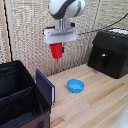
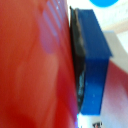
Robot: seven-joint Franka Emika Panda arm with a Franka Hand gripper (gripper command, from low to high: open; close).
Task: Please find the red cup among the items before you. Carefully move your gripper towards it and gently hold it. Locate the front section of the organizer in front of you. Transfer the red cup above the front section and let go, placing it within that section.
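The red cup (image 1: pixel 56 50) hangs high above the wooden table, gripped from above by my gripper (image 1: pixel 58 45), which is shut on it. In the wrist view the red cup (image 2: pixel 35 65) fills most of the picture, with one blue-tipped finger (image 2: pixel 95 60) pressed against its wall. The organizer (image 1: pixel 20 95) is a black fabric box at the exterior view's lower left, with a flat, dark blue object standing against its side. A thin divider splits it; the front section (image 1: pixel 22 107) lies nearest the camera. The cup is up and toward the exterior view's right of the organizer.
A shallow blue bowl (image 1: pixel 76 86) sits on the wooden table (image 1: pixel 100 100) below and toward the exterior view's right of the cup; its rim shows in the wrist view (image 2: pixel 104 2). A black appliance (image 1: pixel 109 54) stands at the exterior view's right, a cable running behind it.
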